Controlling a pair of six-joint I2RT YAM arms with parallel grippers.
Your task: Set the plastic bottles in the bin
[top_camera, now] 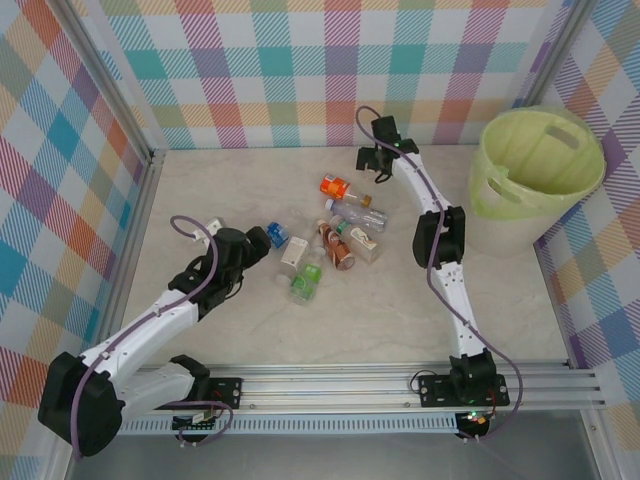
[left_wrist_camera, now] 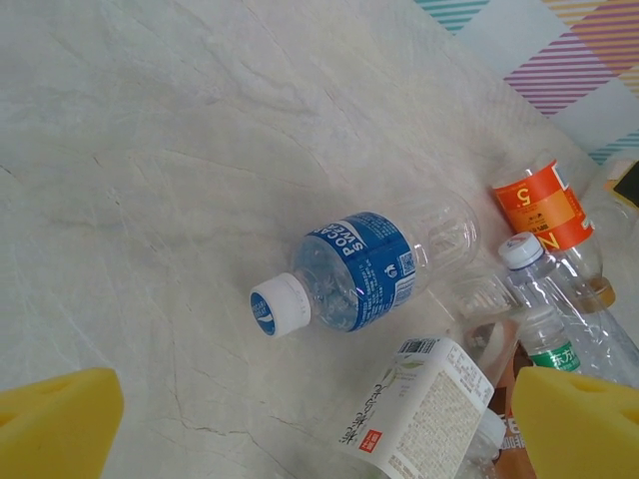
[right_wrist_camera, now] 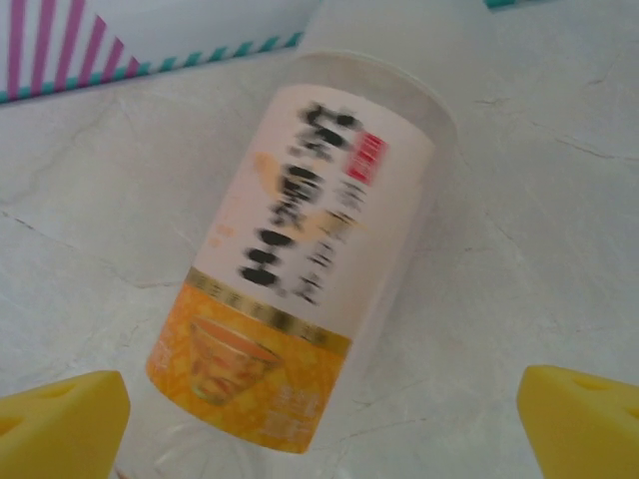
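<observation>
On the pale marbled desk (top_camera: 250,330), the left gripper (left_wrist_camera: 319,424) hangs open over the left side of a cluster of plastic bottles (top_camera: 330,235), its yellow pads (left_wrist_camera: 55,424) spread wide with nothing between them. Just beyond it lies a blue-labelled bottle (left_wrist_camera: 364,269) on its side, white cap toward the near left. To its right are an orange-labelled bottle (left_wrist_camera: 544,210) and a white-labelled bottle (left_wrist_camera: 419,419), with further clear bottles crowded against them.

At the far side of the desk, the right gripper (right_wrist_camera: 319,429) is also open, its pads (right_wrist_camera: 584,419) set well apart above a bottle with a white and orange label (right_wrist_camera: 300,289). That bottle lies on the desk near the checked back wall (top_camera: 300,70), the print on it too blurred to read, and neither pad visibly touches it.

The bin (top_camera: 530,205), pale and lined in lime green, stands at the far right corner, well apart from the cluster in the middle of the desk. What it holds cannot be made out from above.
</observation>
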